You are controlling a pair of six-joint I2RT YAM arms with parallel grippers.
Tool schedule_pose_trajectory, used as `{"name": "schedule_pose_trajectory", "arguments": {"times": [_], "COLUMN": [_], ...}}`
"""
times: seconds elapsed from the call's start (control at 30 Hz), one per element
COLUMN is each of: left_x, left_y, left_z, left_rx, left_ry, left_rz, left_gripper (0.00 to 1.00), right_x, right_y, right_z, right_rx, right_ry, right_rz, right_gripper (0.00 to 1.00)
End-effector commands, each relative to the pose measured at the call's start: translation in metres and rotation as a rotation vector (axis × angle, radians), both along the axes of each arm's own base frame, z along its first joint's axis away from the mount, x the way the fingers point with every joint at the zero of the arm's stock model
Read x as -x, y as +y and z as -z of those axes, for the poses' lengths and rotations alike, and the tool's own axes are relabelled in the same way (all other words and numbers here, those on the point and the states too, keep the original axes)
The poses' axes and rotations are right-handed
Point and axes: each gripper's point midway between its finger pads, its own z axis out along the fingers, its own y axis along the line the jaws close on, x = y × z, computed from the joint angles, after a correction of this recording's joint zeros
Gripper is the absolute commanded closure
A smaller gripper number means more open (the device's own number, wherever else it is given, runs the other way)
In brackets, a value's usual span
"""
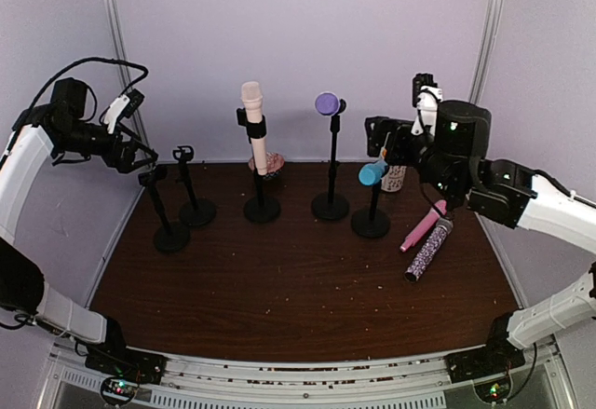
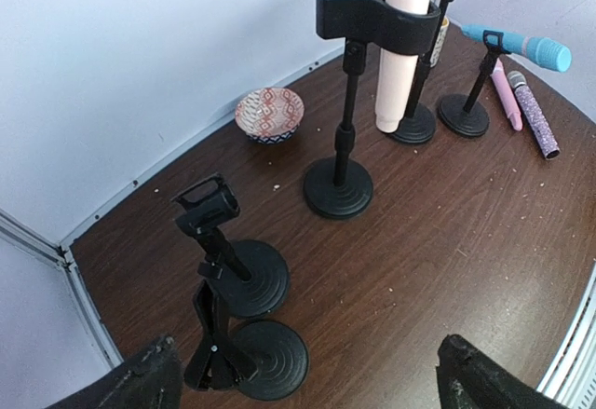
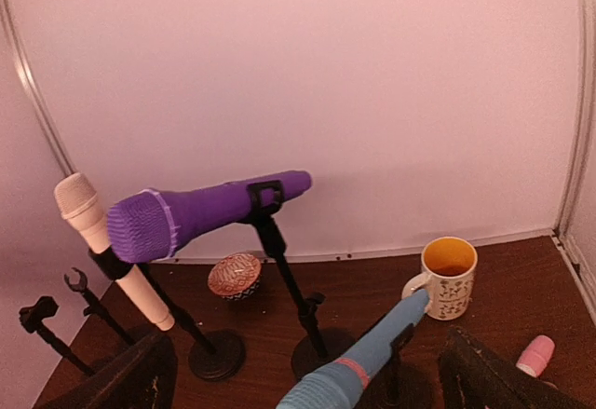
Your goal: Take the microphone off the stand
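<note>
Overhead, wrist views; shared cream microphone [image 1: 251,102]

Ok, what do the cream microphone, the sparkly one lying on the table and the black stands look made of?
Cream upright microphone: probably smooth matte plastic, by its even, dull surface. Sparkly purple-silver microphone lying flat: glitter-coated shell, speckled glints; core unclear. Black stands: ribbed round bases, semi-gloss, likely painted metal or plastic; cannot tell which.

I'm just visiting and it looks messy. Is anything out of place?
A pink microphone and a glittery microphone lie loose on the table at the right, while two stands at the left hold nothing.
</note>
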Motion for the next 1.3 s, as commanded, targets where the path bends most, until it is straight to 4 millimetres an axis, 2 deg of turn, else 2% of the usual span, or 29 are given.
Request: {"name": "schedule_pose_trajectory", "arguments": {"times": [0.0,0.07,0.23,0.37,0.57,0.7,1.03,1.27], "left_x": [-0.007,-0.006,0.003,0.01,0.018,0.021,0.027,0.034], "left_y": [-0.002,-0.005,-0.013,-0.015,-0.016,-0.018,-0.02,-0.022], "left_z": [-0.003,0.001,0.009,0.014,0.017,0.017,0.007,0.013], "left_rx": [0.052,0.076,0.117,0.121,0.108,0.111,0.113,0.113], "left_ry": [-0.007,0.014,0.042,0.054,0.063,0.062,0.052,0.069], "left_rz": [-0.011,0.0,0.04,0.054,0.069,0.077,0.101,0.115], "left_gripper": [0.02,0.02,0.02,0.02,0.02,0.02,0.02,0.02], "right_x": [-0.017,-0.023,-0.045,-0.06,-0.076,-0.079,-0.079,-0.074], "right_y": [-0.039,-0.038,-0.015,0.001,0.004,0.003,0.009,0.005], "right_z": [0.042,0.052,0.06,0.079,0.106,0.119,0.132,0.141], "right_rx": [-0.036,-0.043,-0.015,0.026,0.157,0.198,0.193,0.183], "right_ry": [0.165,0.192,0.228,0.26,0.305,0.323,0.343,0.36], "right_rz": [0.113,0.121,0.126,0.135,0.201,0.219,0.194,0.192], "right_gripper": [0.0,0.0,0.0,0.01,0.1,0.23,0.42,0.48]}}
